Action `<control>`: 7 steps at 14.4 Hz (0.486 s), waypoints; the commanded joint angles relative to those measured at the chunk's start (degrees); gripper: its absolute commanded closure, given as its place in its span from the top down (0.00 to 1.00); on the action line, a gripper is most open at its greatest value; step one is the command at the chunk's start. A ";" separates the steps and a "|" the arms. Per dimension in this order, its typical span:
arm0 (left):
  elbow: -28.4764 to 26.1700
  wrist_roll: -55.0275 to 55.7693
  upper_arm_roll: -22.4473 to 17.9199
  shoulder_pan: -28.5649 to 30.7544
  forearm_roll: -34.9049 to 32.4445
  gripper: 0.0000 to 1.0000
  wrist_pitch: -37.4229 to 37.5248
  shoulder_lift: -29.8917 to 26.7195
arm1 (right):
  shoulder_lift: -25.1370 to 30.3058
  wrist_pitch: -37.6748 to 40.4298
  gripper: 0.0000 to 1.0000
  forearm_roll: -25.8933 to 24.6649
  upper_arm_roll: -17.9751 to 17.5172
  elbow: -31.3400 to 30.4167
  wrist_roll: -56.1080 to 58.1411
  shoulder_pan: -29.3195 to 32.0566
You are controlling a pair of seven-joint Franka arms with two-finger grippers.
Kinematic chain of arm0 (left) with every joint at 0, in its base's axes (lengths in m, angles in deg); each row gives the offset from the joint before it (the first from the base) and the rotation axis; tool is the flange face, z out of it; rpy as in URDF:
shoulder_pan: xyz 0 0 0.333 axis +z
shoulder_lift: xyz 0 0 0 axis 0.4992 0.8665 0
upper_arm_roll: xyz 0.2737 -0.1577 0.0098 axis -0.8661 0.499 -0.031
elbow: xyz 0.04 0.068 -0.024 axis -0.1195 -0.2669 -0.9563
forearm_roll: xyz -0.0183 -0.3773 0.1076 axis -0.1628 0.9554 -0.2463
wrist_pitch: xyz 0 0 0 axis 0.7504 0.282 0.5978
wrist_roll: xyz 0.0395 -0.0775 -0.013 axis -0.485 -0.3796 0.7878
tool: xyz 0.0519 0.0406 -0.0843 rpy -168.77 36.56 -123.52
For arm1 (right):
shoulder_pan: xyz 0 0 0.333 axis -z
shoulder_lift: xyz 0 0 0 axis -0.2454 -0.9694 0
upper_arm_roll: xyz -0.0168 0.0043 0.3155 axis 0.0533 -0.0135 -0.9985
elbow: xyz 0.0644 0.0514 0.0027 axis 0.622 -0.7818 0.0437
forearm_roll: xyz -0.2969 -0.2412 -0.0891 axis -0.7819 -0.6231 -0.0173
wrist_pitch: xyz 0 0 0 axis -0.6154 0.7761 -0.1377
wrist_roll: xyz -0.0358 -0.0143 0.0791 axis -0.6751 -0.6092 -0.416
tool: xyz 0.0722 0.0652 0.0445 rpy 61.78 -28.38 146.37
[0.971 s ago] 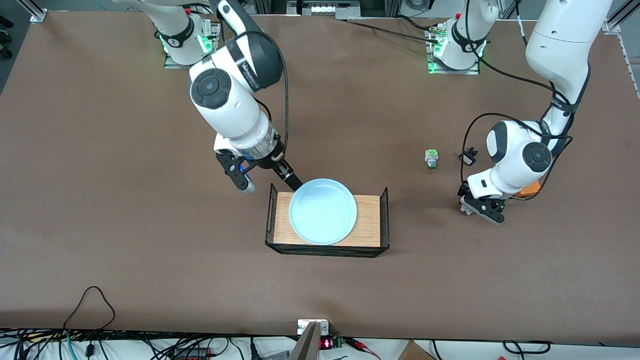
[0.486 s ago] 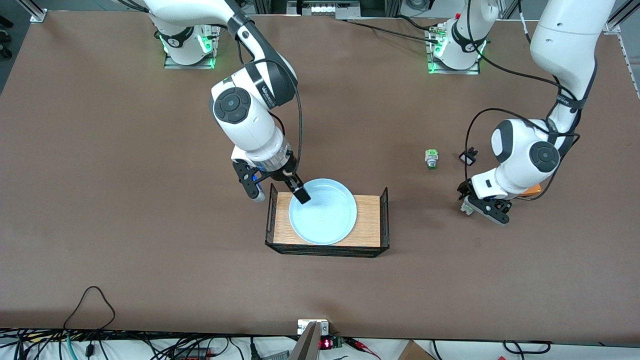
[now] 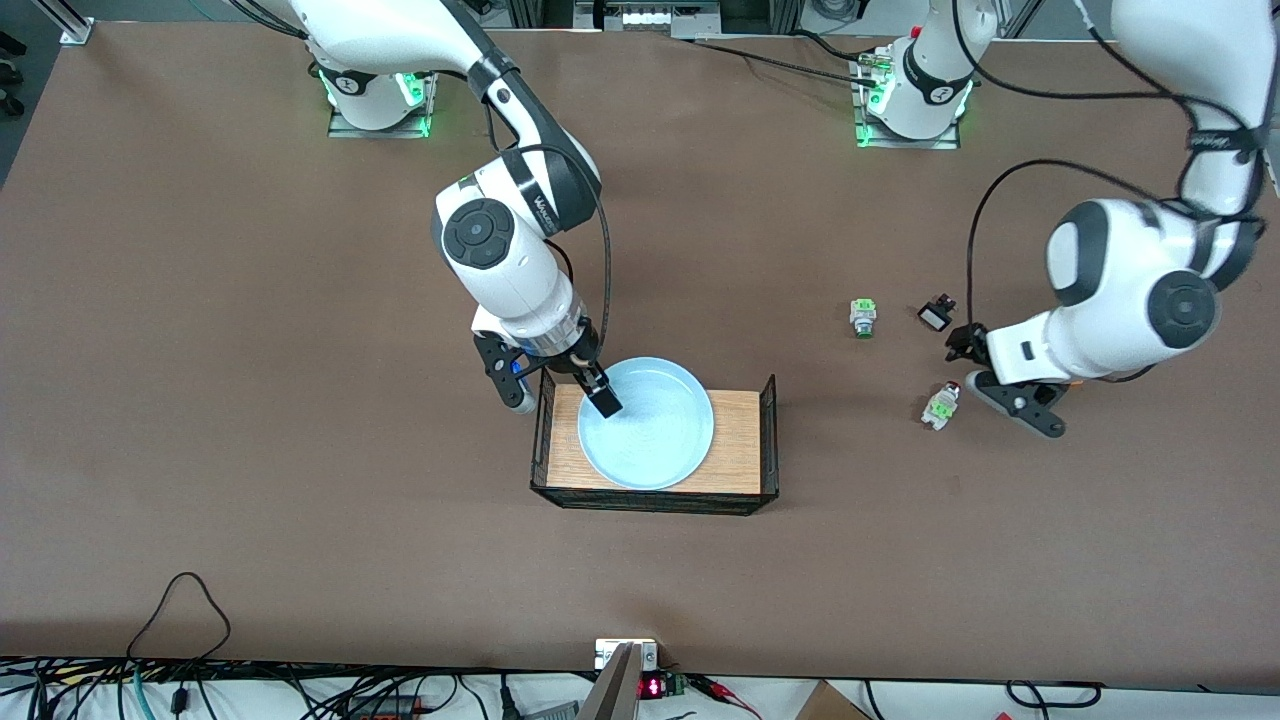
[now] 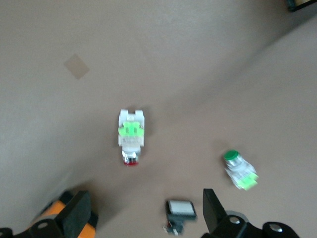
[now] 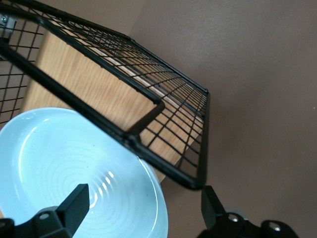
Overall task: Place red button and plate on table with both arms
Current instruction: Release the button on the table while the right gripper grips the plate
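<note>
Brown table with a plate in a small wooden rack.
Right claw is wide open, one finger over the plate's rim, one outside the rack's wire side. Left claw is wide open and empty, over bare table beside the red button, well apart from the rack.

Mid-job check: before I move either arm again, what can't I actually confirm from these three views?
- Rack floor under the plate: covered by the plate in the front view.
- Whether the right gripper touches the plate rim: depth is hard to judge in the right wrist view.
- Orange thing beside the left gripper: cut off by the left wrist view's edge.
- Red button: blurred there.
</note>
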 commanded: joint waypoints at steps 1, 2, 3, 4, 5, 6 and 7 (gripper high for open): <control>9.30 6.13 0.11 0.61 0.66 1.00 12.91 0.47 | -1.69 -1.34 0.99 -0.12 0.76 1.65 -1.37 -1.22; 12.20 8.42 0.02 0.52 0.48 1.00 17.30 0.47 | -1.78 -1.43 0.95 -0.12 0.85 1.74 -1.37 -1.31; 14.58 10.18 0.02 0.52 0.48 1.00 20.65 0.47 | -1.78 -1.52 0.92 -0.12 0.76 1.65 -1.37 -1.40; 16.78 12.90 0.02 0.52 0.39 1.00 23.64 0.47 | -1.78 -1.52 0.80 -0.21 0.85 1.65 -1.37 -1.57; 18.80 16.41 0.28 0.43 0.39 1.00 26.19 0.47 | -1.78 -1.52 0.62 -0.21 0.85 1.65 -1.37 -1.66; 20.47 20.27 0.81 0.43 0.39 1.00 28.57 0.39 | -1.78 -1.52 0.46 -0.21 0.85 1.65 -1.37 -1.75; 22.23 23.01 1.07 0.35 0.39 1.00 30.86 0.30 | -1.78 -1.52 0.39 -0.21 0.85 1.65 -1.45 -1.84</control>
